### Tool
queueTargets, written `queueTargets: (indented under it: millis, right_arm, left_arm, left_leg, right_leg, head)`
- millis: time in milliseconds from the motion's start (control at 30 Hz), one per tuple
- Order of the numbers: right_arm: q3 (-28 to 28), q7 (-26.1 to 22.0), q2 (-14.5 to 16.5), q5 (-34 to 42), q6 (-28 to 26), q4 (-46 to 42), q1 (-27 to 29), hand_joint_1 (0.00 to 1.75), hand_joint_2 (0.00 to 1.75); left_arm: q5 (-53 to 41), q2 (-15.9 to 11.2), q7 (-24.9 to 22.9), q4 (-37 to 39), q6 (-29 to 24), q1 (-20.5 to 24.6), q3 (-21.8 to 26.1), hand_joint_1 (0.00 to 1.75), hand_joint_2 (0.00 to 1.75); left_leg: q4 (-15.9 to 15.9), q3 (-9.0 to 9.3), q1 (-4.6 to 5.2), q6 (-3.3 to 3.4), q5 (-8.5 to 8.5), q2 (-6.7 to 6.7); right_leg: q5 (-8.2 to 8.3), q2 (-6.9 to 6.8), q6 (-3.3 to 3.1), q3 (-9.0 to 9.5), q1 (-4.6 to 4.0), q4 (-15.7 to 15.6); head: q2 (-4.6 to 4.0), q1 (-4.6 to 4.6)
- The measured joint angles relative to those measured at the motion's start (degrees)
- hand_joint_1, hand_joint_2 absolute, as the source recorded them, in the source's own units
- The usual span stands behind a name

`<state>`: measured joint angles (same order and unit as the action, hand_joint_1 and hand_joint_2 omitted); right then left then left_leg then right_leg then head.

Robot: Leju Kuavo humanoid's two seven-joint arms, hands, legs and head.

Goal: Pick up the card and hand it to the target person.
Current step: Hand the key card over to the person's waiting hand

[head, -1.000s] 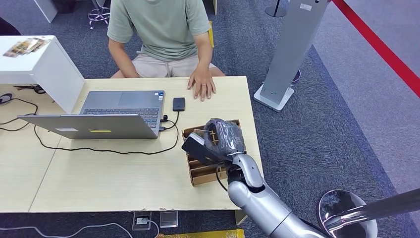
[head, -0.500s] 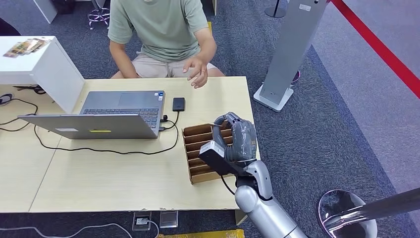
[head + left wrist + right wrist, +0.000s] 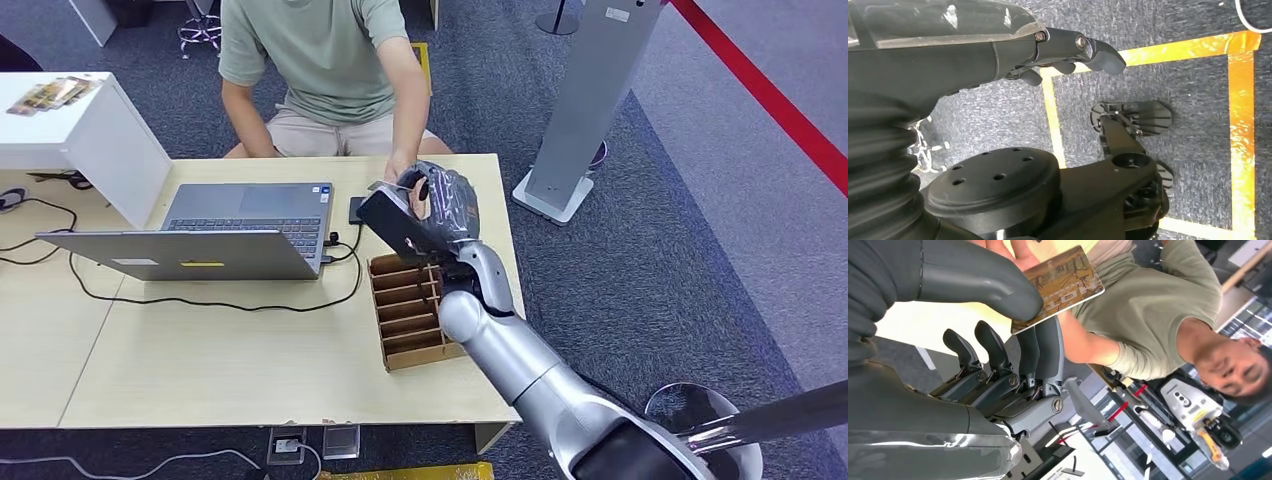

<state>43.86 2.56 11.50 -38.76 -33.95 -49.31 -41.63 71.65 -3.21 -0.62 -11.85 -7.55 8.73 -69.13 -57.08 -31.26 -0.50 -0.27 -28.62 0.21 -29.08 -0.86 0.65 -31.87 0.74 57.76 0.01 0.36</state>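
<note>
Laptop [image 3: 215,235] open on desk [image 3: 200,350], L side; small black device [image 3: 358,210] by its R corner. Brown divider box [image 3: 410,310] mid-desk, robot arm over it. R hand [image 3: 432,210] raised above desk's far edge, thumb + fingers pinching the card [image 3: 1060,285]. Person's hand [image 3: 412,185] right behind it, at the card. L hand [image 3: 1068,55] hangs over floor, fingers curled in, nothing held.

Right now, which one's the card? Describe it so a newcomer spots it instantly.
Start at the light wooden table and follow the silver right arm to the right hand, raised over the far edge before the seated person. The card is pinched between its thumb and fingers. Unlike the black device lying flat nearby, it is thin, brown and gold-patterned, and held in the air.
</note>
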Motion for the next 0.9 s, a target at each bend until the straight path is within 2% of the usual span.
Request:
queueTargets:
  millis: [200, 367, 500, 733, 900]
  right_arm:
    - [2.00, 6.97, 3.17, -1.86, 3.86, 10.81, -6.88, 1.48, 1.75]
    - [3.30, 9.67, 4.47, -3.03, 5.57, 16.81, -9.22, 1.48, 1.75]
    - [4.29, 10.63, 4.57, -3.21, 5.72, 21.00, -10.41, 0.00, 1.75]
    - [4.73, 8.49, 4.44, -1.39, 3.25, 23.80, -10.65, 0.00, 1.75]
    - [3.91, 2.24, 4.02, 1.45, -3.03, 23.52, -10.81, 0.00, 1.75]
  left_arm:
    - [-0.10, -0.02, -1.19, 0.00, 0.18, 0.17, -0.52, 0.00, 1.75]
    - [0.00, -0.02, -0.89, 0.00, 0.20, 0.13, -0.90, 0.00, 1.75]
    - [0.00, -0.02, -1.36, 0.00, 0.30, 0.10, -1.13, 0.00, 1.75]
    - [-0.03, -0.02, -1.29, 0.00, 1.00, 0.12, -1.64, 0.00, 1.75]
    - [0.47, -0.02, -0.39, 0.00, 0.42, 0.10, -1.79, 0.00, 1.75]
  left_leg:
    - [0.00, -0.02, 0.00, 0.00, 0.00, 0.00]
    - [-0.01, 0.00, 0.00, 0.01, -0.01, 0.00]
    - [-0.01, 0.02, 0.00, 0.01, 0.00, 0.00]
    - [-0.02, 0.02, 0.00, 0.00, 0.00, 0.01]
    - [-0.02, 0.03, 0.00, 0.00, 0.00, 0.01]
  right_leg:
    - [0.00, 0.01, 0.00, -0.01, 0.00, -0.01]
    - [0.00, 0.01, 0.00, -0.01, 0.01, -0.02]
    - [0.00, 0.02, 0.00, 0.00, 0.00, -0.02]
    - [0.00, 0.05, 0.00, -0.03, 0.00, -0.02]
    - [0.00, 0.05, 0.00, -0.03, 0.00, -0.02]
  head:
    - [0.00, 0.09]
    - [0.00, 0.09]
    - [0.00, 0.08]
    - [0.00, 0.07]
    - [0.00, 0.04]
